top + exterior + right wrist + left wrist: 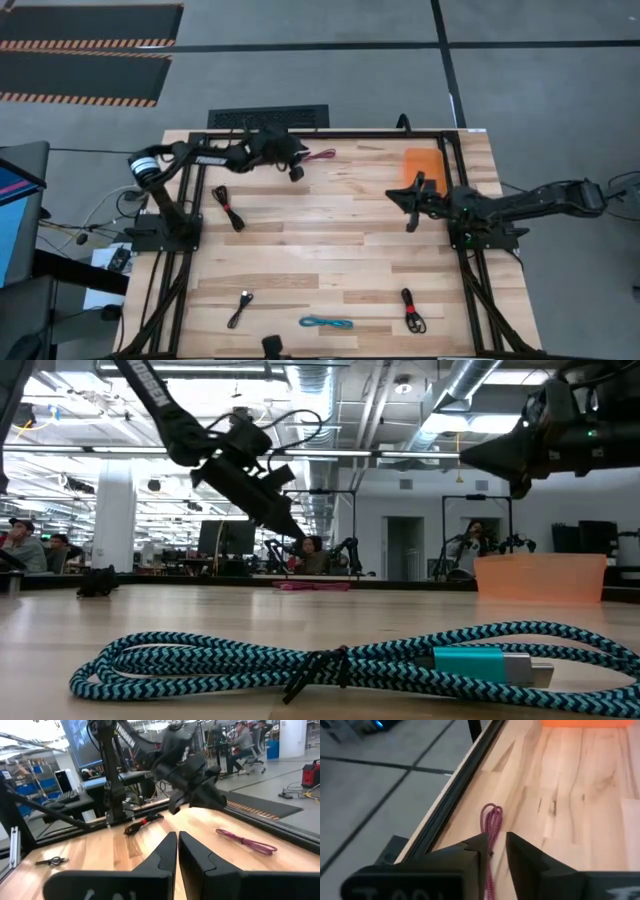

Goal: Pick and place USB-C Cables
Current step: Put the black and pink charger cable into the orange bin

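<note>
The magenta cable [320, 156] lies flat on the table by the far edge [492, 817] [245, 841]. My left gripper [296, 170] hovers above its near end with the fingers a narrow gap apart [498, 840], clear of the table [298, 532]. My right gripper [408, 205] is shut [177, 840] and waits in the air beside the orange tray [420, 163]. The teal cable [327, 323] [330, 660] lies near the near edge. A black-grey cable [240, 308] lies left of it. Black cables with red lie at left [228, 207] and near right [412, 312].
The flat orange tray [540, 575] sits at the far right of the table. A black frame rail [455, 790] runs along the far edge, close beside the magenta cable. The middle of the wooden top [330, 250] is bare. People sit in the room behind.
</note>
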`<state>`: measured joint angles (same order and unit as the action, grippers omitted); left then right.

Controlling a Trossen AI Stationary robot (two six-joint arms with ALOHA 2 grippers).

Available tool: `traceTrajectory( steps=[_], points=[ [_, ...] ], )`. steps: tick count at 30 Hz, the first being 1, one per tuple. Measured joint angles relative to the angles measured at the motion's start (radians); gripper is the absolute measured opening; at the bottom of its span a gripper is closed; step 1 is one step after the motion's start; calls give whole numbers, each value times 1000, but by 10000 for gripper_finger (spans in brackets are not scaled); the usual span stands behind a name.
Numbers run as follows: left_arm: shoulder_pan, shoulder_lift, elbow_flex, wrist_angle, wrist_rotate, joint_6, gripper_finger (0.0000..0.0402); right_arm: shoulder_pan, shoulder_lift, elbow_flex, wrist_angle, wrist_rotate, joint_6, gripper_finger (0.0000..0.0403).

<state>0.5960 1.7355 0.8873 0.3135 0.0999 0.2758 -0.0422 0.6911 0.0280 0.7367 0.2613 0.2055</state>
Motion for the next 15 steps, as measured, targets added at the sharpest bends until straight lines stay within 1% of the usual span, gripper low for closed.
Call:
traceTrajectory(
  steps=[3, 8, 11, 15],
  points=[
    [18, 30, 43, -65, 49, -20, 92, 0, 52, 0, 14, 0, 34, 44],
    [15, 35, 54, -69, 49, -25, 122, 0, 146, 0, 26, 1, 83, 44],
    [15, 33, 54, -69, 43, -28, 130, 0, 206, 0, 118, 2, 83, 44],
    [15, 32, 54, -87, 5, -31, 130, 3, 294, 18, 246, 1, 81, 44]
  ],
)
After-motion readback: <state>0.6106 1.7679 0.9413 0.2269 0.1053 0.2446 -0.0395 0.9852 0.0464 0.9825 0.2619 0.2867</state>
